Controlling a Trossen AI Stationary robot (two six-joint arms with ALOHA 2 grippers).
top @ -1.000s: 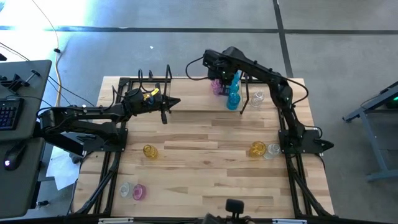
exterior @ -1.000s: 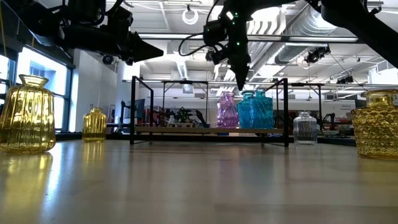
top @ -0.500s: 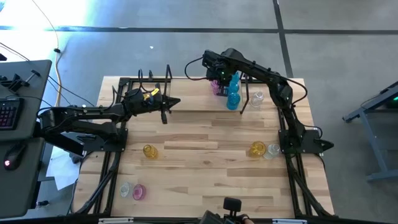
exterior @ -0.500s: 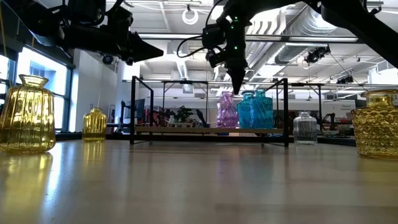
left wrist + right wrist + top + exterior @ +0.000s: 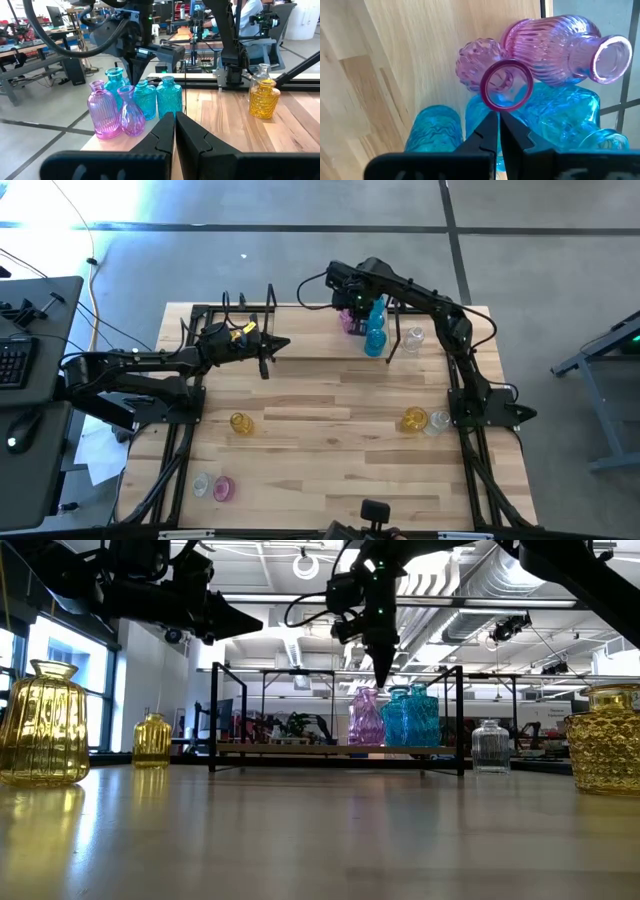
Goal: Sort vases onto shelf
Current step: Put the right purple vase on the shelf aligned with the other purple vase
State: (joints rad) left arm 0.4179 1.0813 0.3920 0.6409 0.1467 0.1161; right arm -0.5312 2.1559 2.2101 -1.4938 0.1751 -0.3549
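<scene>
The shelf (image 5: 310,330), a light board in black rods, stands at the table's far side. On its right part stand two pink vases (image 5: 104,110) (image 5: 131,112) and three cyan vases (image 5: 169,97), bottoms on the board. My right gripper (image 5: 497,131) is shut, points down and hangs just above the smaller pink vase's mouth (image 5: 506,85); in the low view its tip (image 5: 383,675) is clear of that vase (image 5: 365,715). My left gripper (image 5: 285,343) is shut and level above the shelf's left part, holding nothing.
A clear vase (image 5: 414,337) stands on the table right of the shelf. Loose on the table are an amber vase (image 5: 414,420) with a clear one (image 5: 437,422) at the right, an amber one (image 5: 240,423) at the left, and a clear (image 5: 202,483) and a pink one (image 5: 224,488) at the near left.
</scene>
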